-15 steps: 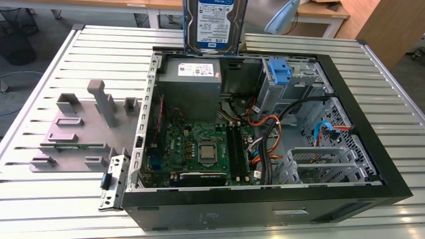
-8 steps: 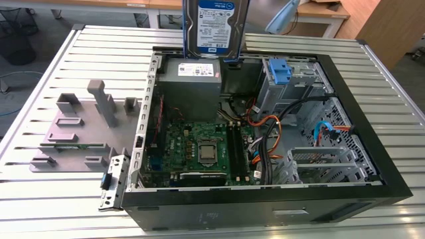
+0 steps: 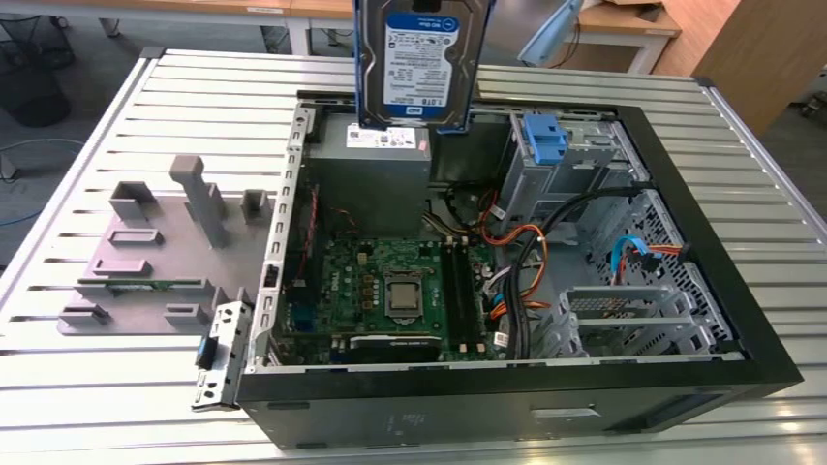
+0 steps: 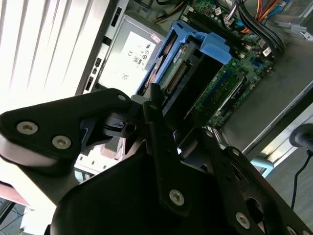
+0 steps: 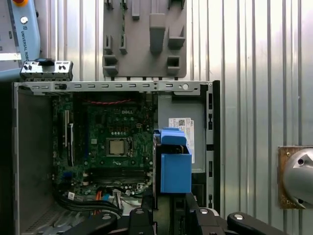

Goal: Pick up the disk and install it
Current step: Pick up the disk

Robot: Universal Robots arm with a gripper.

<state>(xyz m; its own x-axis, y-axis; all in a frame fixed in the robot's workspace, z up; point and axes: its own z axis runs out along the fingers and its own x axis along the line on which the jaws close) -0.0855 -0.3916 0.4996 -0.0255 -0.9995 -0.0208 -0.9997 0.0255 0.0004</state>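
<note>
The disk (image 3: 420, 58) hangs upright in the air above the back of the open computer case (image 3: 517, 387), its white-and-blue label facing the exterior camera and blue rails along its sides. In both wrist views I look down its edge: the disk (image 4: 188, 73) with its blue plastic rail, and the disk (image 5: 173, 166) over the grey power-supply box. My gripper (image 4: 176, 122) is shut on the disk, black fingers (image 4: 156, 127) pressing its sides. In the first wrist view the gripper (image 5: 168, 210) holds the disk's near end.
Inside the case lie the green motherboard (image 3: 387, 291), the power-supply box (image 3: 375, 165), a drive cage with a blue latch (image 3: 549, 145) and orange and black cables (image 3: 517, 262). A grey fixture tray (image 3: 155, 252) sits on the slatted table (image 3: 77, 387) at the exterior view's left.
</note>
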